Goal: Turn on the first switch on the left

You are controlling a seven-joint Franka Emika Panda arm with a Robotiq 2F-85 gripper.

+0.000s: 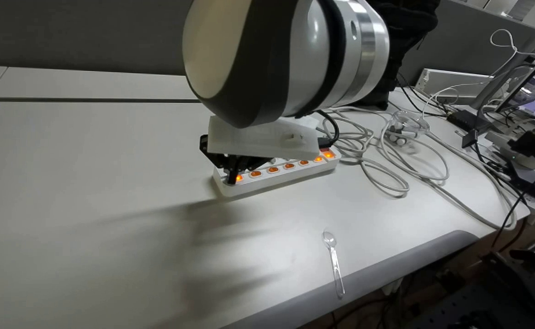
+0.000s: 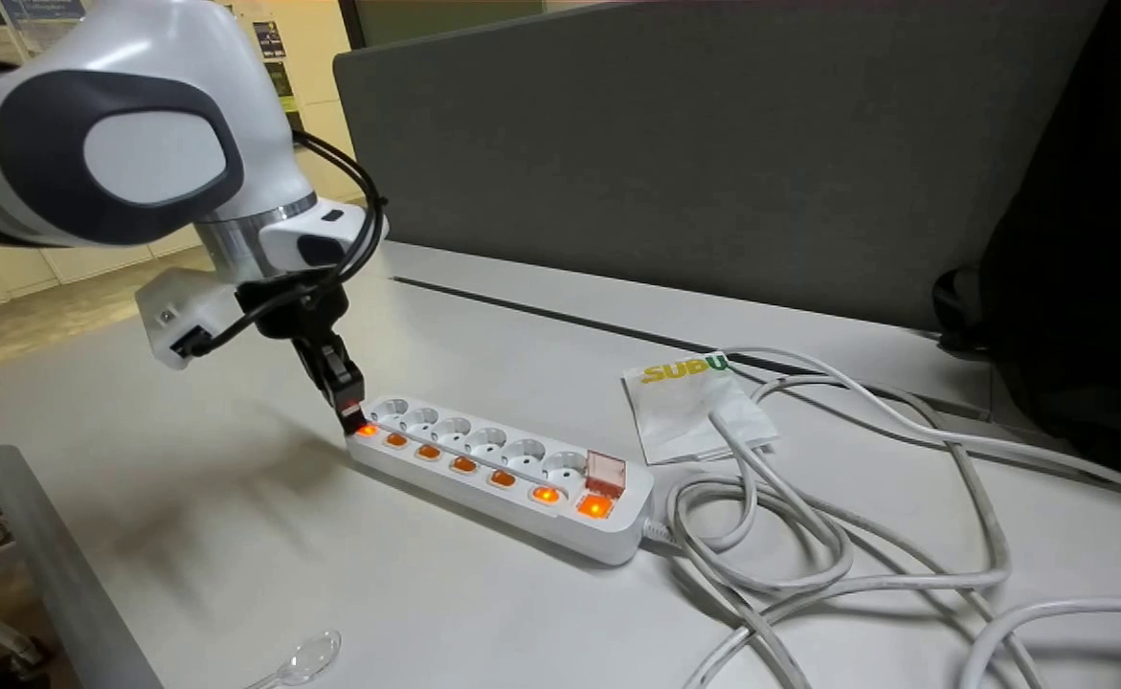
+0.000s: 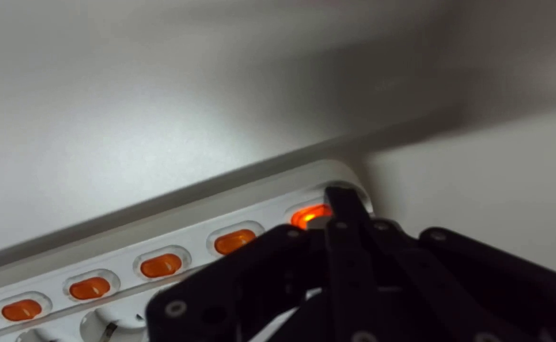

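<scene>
White-and-grey arm [image 2: 153, 158], black pincer [image 2: 351, 418]

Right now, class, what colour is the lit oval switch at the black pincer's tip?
The lit oval switch glows reddish orange; the wrist view shows it best.

Gripper [image 2: 353, 420] stands over the end switch [image 3: 309, 216], occupying that end of the power strip [image 2: 483, 505]. Open approach: bare tabletop [image 1: 89, 160] beyond this end. Coiled cables [image 2: 943, 581] crowd the opposite end; partition [image 2: 713, 144] walls the rear; clear spoon [image 1: 334, 261] lies at the table edge [image 1: 388, 272].
</scene>
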